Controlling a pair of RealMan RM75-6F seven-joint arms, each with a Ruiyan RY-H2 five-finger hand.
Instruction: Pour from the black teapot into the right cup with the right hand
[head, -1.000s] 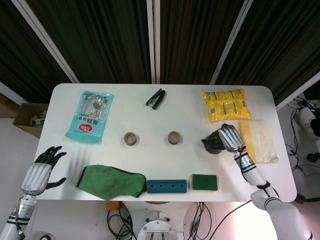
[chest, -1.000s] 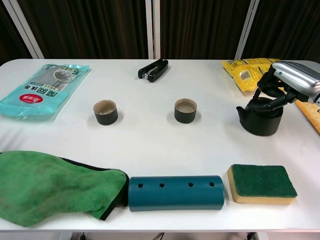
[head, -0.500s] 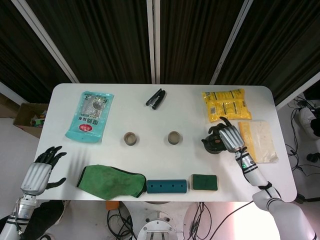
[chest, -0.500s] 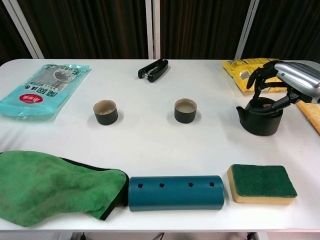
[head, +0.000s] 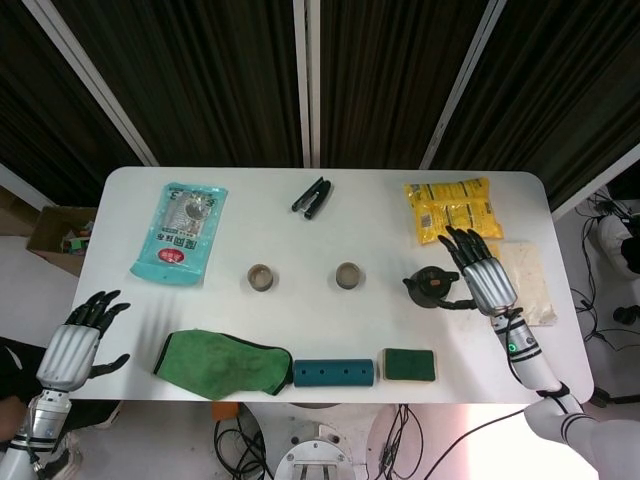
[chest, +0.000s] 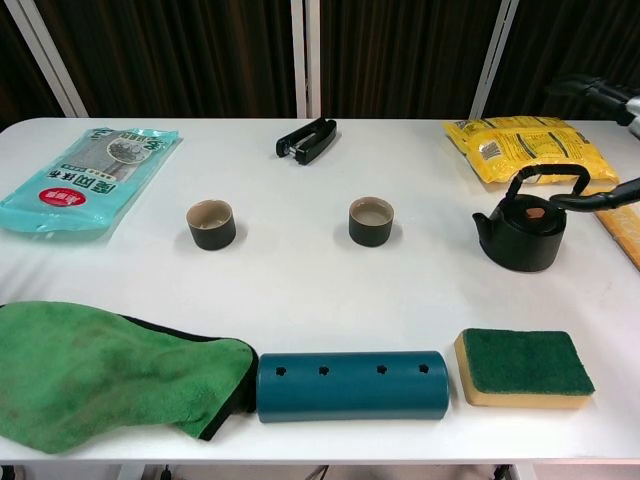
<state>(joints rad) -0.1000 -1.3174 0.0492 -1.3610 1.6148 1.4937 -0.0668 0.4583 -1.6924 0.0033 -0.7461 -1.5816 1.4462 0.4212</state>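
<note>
Dark curtains hang behind the white table (head: 300, 215), where the black teapot (chest: 522, 232) stands upright near the right side, its handle up and its spout toward the right cup (chest: 371, 221), which sits well apart from it. Open and holding nothing, the right hand (head: 483, 277) lies just beside the pot with its fingers (head: 462, 243) spread; the left hand (head: 78, 343) hangs off the table's near-left corner, fingers loosely apart. To do this well, the right hand should close firmly around the handle before lifting, carry the spout over the cup's mouth, then tilt slowly. Both cups, this one and the left cup (chest: 211, 224), show pale interiors; whether either holds liquid I cannot tell from these views.
</note>
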